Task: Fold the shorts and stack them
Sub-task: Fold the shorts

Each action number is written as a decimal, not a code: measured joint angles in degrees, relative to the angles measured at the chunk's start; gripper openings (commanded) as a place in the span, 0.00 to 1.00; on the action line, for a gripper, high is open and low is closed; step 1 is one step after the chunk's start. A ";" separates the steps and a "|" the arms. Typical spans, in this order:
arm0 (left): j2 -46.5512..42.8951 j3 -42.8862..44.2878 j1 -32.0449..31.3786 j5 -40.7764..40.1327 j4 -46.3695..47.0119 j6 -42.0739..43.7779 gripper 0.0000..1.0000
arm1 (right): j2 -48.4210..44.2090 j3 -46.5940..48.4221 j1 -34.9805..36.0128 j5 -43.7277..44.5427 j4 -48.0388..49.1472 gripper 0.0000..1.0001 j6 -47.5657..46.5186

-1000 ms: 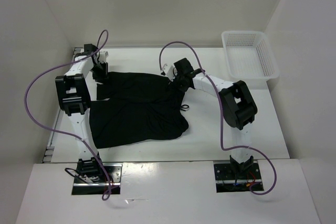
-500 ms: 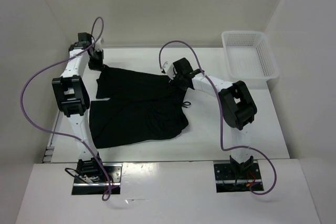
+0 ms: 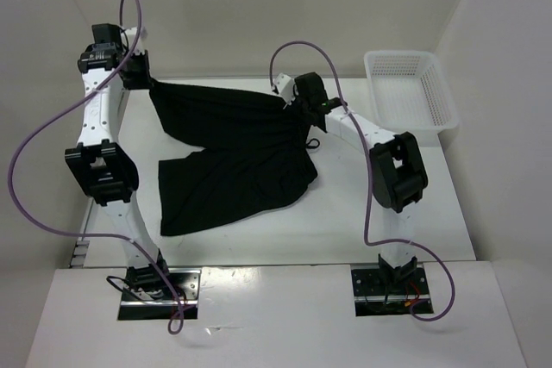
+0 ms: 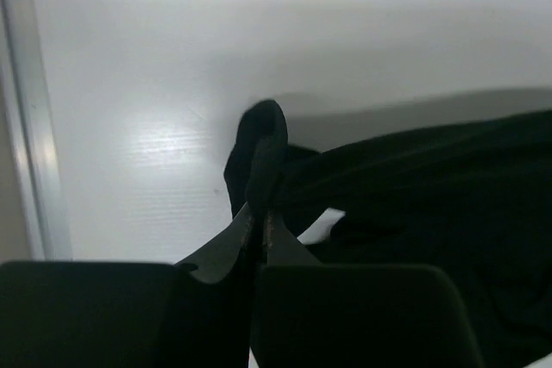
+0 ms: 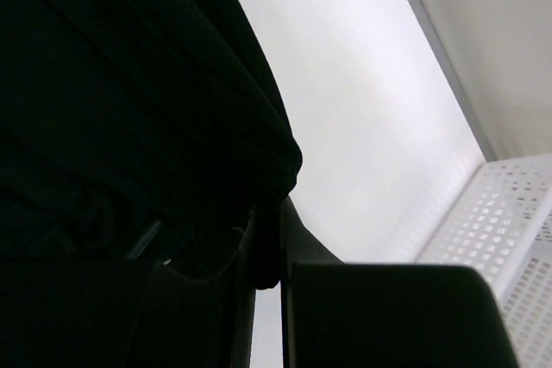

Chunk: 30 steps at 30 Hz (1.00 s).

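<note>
The soft, light black shorts (image 3: 233,148) hang sagging by their top edge between the left claw (image 3: 138,77) at ten o'clock and the right claw (image 3: 297,102) at twelve, both clamped onto the cloth, legs trailing on the worktop (image 3: 388,204); edge corners seem the surest holds.

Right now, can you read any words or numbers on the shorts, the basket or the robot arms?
No text can be read anywhere.
The shorts: plain black, no logo or tag showing.
The basket: plain white, no label.
The left arm and right arm: no writing visible; any small marks are too tiny to read.
</note>
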 measured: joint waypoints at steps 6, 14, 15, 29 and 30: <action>-9.07 -18.51 0.35 3.21 -3.50 0.00 0.00 | -3.37 2.47 -1.05 -6.29 -7.74 0.00 -2.10; -23.54 -36.74 0.55 6.62 -11.58 0.02 0.00 | -21.05 -14.23 1.95 -12.39 -14.56 0.00 -10.82; -24.33 -38.03 0.55 6.86 -12.04 0.04 0.00 | -22.18 -16.90 2.54 -12.68 -14.69 0.00 -11.65; -26.62 -38.73 3.67 3.98 -18.91 0.04 0.00 | -27.34 -23.78 2.54 -16.06 -23.67 0.00 -22.34; -27.71 -39.95 4.02 3.43 -18.95 0.02 0.00 | -28.48 -23.56 2.47 -16.79 -25.05 0.00 -23.43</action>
